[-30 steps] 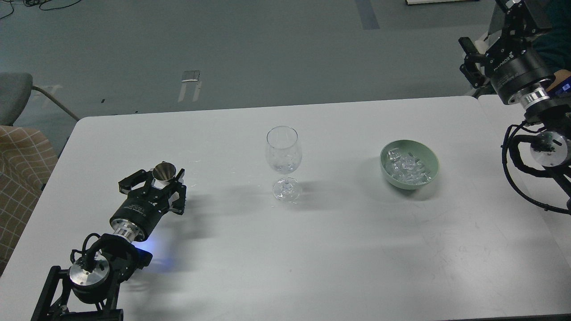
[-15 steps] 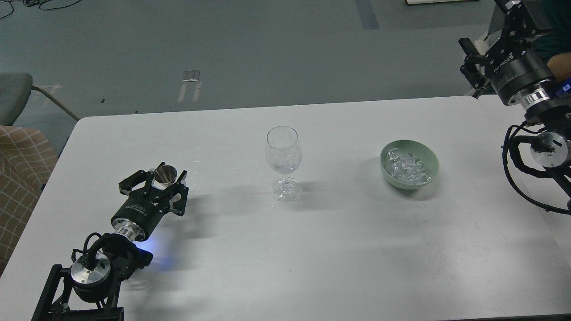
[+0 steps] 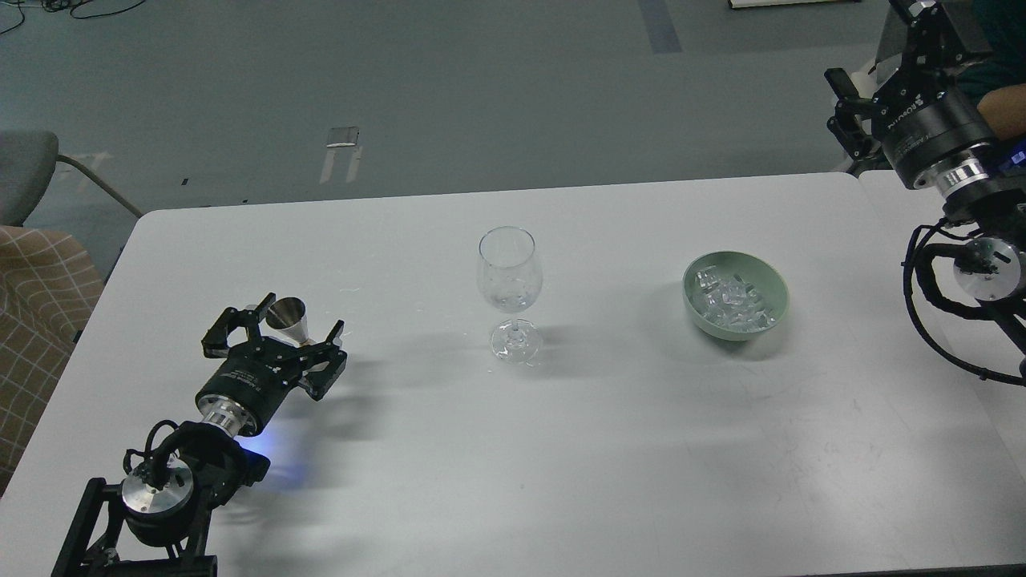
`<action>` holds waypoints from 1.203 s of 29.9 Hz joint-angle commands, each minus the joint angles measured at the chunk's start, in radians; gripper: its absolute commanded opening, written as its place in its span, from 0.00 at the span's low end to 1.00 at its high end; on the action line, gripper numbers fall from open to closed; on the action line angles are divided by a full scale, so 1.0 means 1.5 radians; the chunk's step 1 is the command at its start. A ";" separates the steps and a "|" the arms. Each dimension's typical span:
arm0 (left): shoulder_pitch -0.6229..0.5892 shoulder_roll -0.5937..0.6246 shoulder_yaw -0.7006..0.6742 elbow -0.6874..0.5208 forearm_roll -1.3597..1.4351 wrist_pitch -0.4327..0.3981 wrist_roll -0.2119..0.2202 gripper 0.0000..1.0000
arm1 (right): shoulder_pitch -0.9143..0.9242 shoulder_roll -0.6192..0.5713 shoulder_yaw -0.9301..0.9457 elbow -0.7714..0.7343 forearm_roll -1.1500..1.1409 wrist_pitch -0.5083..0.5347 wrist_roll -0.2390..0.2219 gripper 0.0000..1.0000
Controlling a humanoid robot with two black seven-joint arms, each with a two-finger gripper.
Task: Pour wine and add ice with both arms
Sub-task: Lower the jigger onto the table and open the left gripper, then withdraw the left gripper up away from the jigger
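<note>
A clear wine glass (image 3: 510, 276) stands upright at the middle of the white table (image 3: 561, 449). A pale green bowl (image 3: 773, 284) to its right holds several ice cubes (image 3: 728, 300). My left gripper (image 3: 280, 328) lies low on the table at the left, open, its fingers spread on either side of a small metal measuring cup (image 3: 287, 314) that stands upright between them. My right gripper (image 3: 843, 108) is raised at the far right, beyond the table's back corner, with its fingers apart and nothing seen in them.
A second table (image 3: 906, 200) adjoins on the right under my right arm. A checked cushion (image 3: 36, 304) and a grey chair (image 3: 24, 172) stand off the table's left edge. A person's arm (image 3: 1002, 100) shows behind my right arm.
My left gripper has opened and let go of the metal cup, drawing back slightly; the cup stays standing. My right arm has barely moved.
</note>
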 commanded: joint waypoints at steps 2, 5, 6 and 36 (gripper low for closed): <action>0.004 0.013 -0.001 -0.006 -0.002 -0.020 0.010 0.98 | 0.000 0.001 0.000 0.000 -0.001 0.000 0.000 1.00; 0.028 0.014 -0.010 -0.012 -0.002 -0.039 0.030 0.98 | 0.000 0.000 0.000 0.000 0.000 0.000 0.000 1.00; 0.032 0.014 -0.013 -0.013 -0.002 -0.043 0.034 0.98 | 0.000 0.000 0.000 0.000 -0.001 0.000 0.000 1.00; 0.024 0.238 -0.148 -0.034 -0.004 -0.200 0.026 0.98 | -0.031 -0.077 0.000 0.099 -0.104 0.000 0.000 1.00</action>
